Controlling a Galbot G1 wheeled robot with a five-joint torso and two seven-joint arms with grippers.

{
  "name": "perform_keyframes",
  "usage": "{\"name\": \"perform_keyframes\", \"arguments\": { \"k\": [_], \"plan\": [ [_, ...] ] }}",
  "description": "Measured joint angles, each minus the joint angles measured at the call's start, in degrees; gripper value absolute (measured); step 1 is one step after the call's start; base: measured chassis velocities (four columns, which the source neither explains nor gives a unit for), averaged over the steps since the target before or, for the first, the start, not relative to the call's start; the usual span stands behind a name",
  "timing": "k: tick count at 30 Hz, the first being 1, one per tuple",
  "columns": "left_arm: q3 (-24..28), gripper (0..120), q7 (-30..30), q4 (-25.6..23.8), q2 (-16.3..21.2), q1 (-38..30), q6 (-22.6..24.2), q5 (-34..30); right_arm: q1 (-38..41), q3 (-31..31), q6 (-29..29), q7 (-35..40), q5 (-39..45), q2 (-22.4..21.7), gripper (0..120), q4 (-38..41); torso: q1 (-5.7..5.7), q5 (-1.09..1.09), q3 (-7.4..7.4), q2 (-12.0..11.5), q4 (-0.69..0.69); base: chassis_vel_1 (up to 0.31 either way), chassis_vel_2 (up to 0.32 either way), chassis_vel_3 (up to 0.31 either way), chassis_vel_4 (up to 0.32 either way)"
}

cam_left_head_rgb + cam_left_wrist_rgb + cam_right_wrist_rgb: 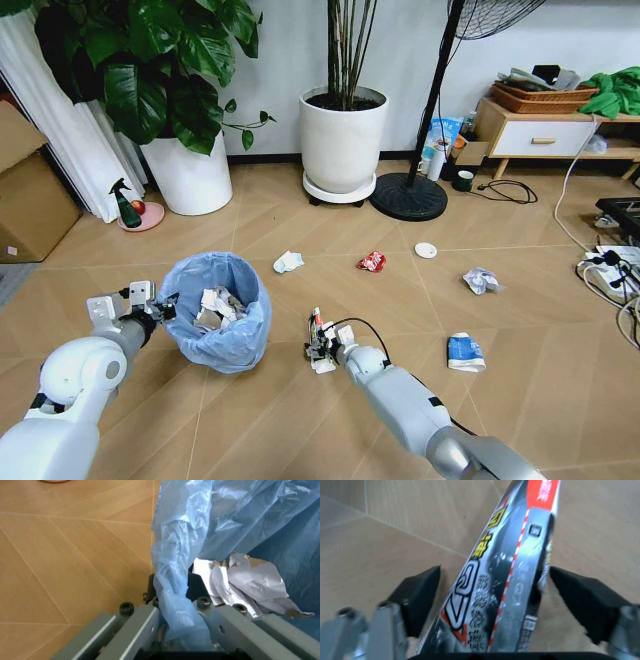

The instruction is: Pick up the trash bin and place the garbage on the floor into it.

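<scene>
- The trash bin (216, 312), lined in blue and already holding crumpled paper, is gripped at its rim's 9 o'clock edge by the left gripper (160, 305), whose fingers are pinched onto the liner.
- A printed wrapper (507, 577) is seen between the spread fingers of the right gripper (320, 345); contact with the pads cannot be confirmed.
- The wrapper's long axis appears to run along the gripper's reach.
- The bin lies at 9 o'clock from the right gripper, nearby.
- More garbage (372, 262) is scattered on the floor (300, 430) toward 12 to 3 o'clock.
</scene>
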Motion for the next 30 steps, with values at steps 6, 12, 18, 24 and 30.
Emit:
{"name": "perform_keyframes", "arguments": {
  "k": [6,12,18,24,30],
  "plan": [
    [0.01,0,-0.04,-0.06,-0.01,-0.02,-0.02,-0.02,0.07,0.24,0.32,-0.34,-0.81,0.5,60,-0.75,0.0,0.0,0.0,0.0,0.0,0.0,0.0,0.0,0.0],
    [0.01,0,-0.1,-0.37,-0.12,0.05,-0.02,-0.04,0.08,0.38,0.53,-0.8,-1.32,0.67,38,-1.29,0.0,0.0,0.0,0.0,-0.01,0.0,0.0,0.0,0.0],
    [0.0,0,-0.17,-0.56,-0.16,0.07,-0.02,-0.07,0.02,0.95,0.75,-1.0,-1.72,0.84,16,-1.71,0.0,0.01,-0.01,0.0,-0.01,0.0,0.0,0.0,0.0],
    [0.0,0,-0.22,-0.73,-0.35,0.28,-0.02,-0.06,-0.37,1.66,0.94,-1.17,-1.81,0.37,2,-1.02,0.0,0.03,0.0,0.0,0.02,0.0,0.0,0.0,0.0],
    [-0.02,0,-0.25,-0.97,-0.35,0.61,-0.01,-0.06,-1.22,3.28,0.53,-0.52,-0.87,-1.67,1,3.66,0.0,0.01,0.01,0.0,0.0,0.0,0.0,0.0,0.0]
  ]
}}
